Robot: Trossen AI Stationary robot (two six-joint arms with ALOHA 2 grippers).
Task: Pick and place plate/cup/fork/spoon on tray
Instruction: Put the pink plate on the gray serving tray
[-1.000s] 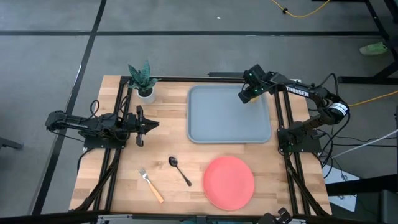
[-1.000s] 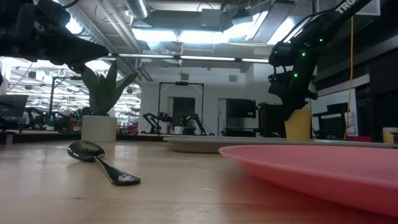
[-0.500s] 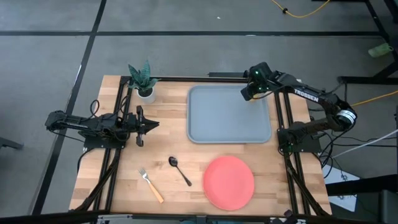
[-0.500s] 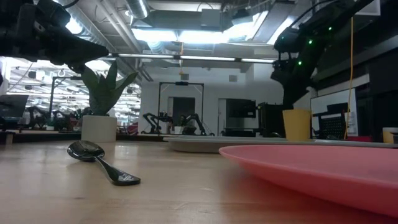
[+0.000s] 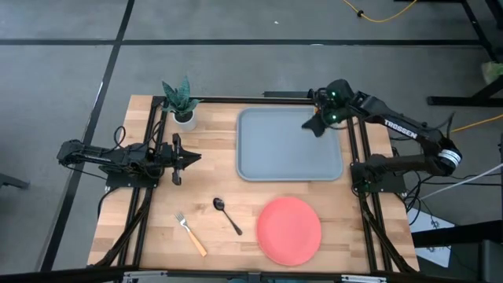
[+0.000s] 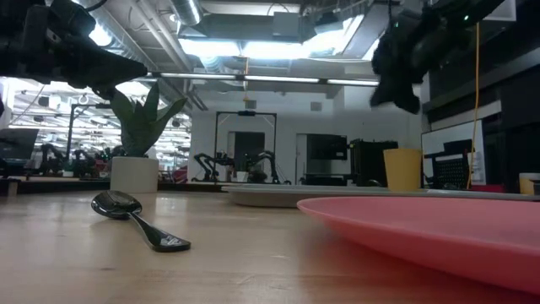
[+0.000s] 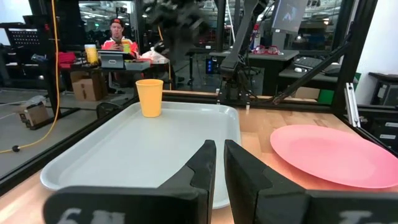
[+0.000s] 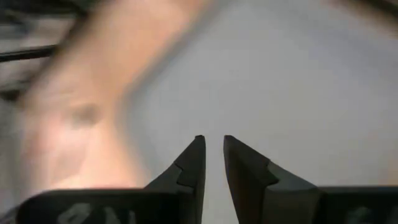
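The yellow-orange cup (image 7: 149, 98) stands upright on its base in the far right corner of the grey-blue tray (image 5: 267, 149). It also shows in the low view (image 6: 403, 169). In the high view my right arm covers it. My right gripper (image 5: 310, 126) hangs above the cup, part open and empty. The coral-pink plate (image 5: 289, 230) lies flat on the table near the front edge. The dark spoon (image 5: 228, 215) and the orange-handled fork (image 5: 191, 234) lie to the plate's left. My left gripper (image 5: 196, 157) waits at the table's left, shut and empty.
A small white pot with a green plant (image 5: 181, 101) stands at the table's far left corner. Bare wood lies between the tray and the left arm. A person sits at a desk (image 7: 118, 43) in the room beyond the table.
My right gripper has come off the cup, risen and moved sideways. The cup has stayed standing upright on the tray.
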